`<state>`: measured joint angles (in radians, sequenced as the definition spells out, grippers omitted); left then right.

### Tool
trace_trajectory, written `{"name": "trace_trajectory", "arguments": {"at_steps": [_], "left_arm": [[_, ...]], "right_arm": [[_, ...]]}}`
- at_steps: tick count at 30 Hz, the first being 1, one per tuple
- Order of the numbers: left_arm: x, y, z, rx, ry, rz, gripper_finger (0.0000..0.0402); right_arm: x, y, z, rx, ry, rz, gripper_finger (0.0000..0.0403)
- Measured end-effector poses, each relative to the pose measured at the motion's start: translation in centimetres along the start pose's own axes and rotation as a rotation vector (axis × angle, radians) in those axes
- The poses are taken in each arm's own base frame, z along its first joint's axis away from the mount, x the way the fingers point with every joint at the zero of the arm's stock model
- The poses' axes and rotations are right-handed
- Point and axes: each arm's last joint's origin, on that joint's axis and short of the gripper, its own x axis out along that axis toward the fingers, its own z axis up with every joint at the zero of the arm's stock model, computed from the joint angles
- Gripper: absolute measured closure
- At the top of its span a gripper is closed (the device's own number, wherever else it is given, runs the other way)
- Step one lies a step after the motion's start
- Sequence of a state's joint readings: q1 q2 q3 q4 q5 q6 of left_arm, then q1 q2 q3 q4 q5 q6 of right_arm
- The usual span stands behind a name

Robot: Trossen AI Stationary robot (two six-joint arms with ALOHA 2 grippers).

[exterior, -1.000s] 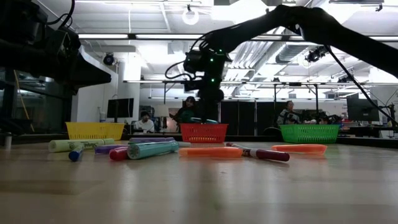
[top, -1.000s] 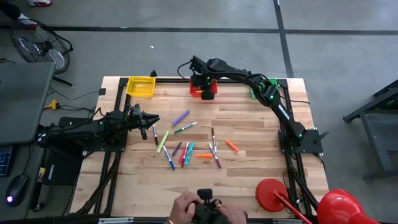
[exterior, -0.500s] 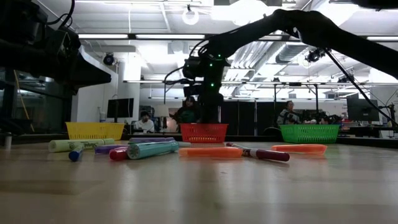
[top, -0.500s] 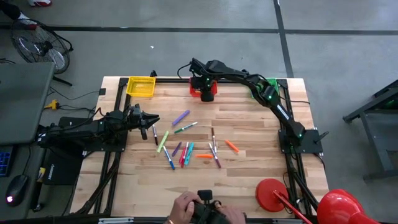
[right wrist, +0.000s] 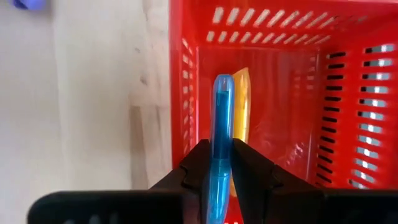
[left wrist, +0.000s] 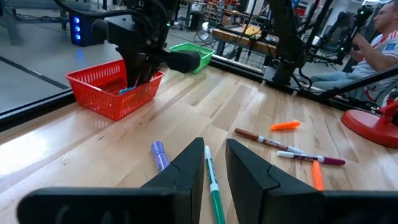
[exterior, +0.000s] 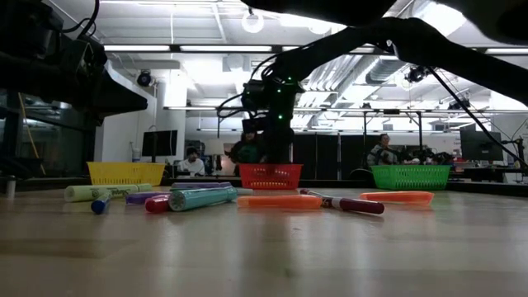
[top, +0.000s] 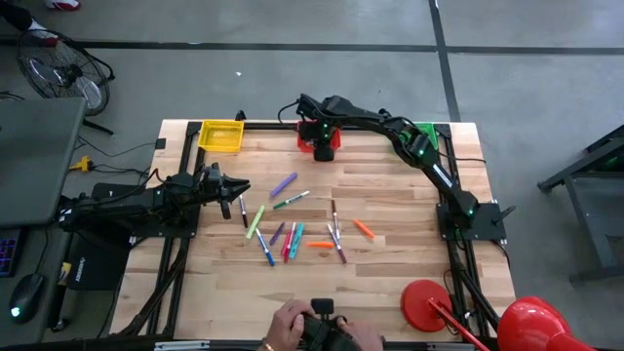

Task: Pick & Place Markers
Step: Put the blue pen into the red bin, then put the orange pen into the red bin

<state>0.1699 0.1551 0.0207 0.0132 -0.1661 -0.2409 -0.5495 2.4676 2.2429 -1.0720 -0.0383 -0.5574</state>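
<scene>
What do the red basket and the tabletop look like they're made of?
Red basket: probably moulded plastic, going by its uniform glossy red walls pierced with even rows of slots. Tabletop: looks like wood, pale planks with visible grain and seams, with a smooth, lightly sheened finish.

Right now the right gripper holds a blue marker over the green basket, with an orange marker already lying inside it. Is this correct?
Not quite: it is the red basket, not a green one. The right wrist view shows the right gripper holding the blue marker over it, with the orange marker inside.
</scene>
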Motion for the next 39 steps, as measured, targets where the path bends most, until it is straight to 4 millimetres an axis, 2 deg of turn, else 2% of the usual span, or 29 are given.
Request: {"name": "trace_trajectory", "arguments": {"at_steps": [12,26,39], "left_arm": [[0.0,0.0,0.0,0.000,0.000,0.000,0.0337],[0.0,0.0,0.0,0.000,0.000,-0.001,0.0337],[0.0,0.0,0.0,0.000,0.000,-0.001,0.0337]], "right_arm": [[0.0,0.0,-0.2,0.028,0.014,0.004,0.0350],[-0.1,-0.1,-0.2,0.045,0.031,-0.042,0.0288],[-3.9,-0.1,1.4,0.122,-0.035,-0.127,0.0288]]}}
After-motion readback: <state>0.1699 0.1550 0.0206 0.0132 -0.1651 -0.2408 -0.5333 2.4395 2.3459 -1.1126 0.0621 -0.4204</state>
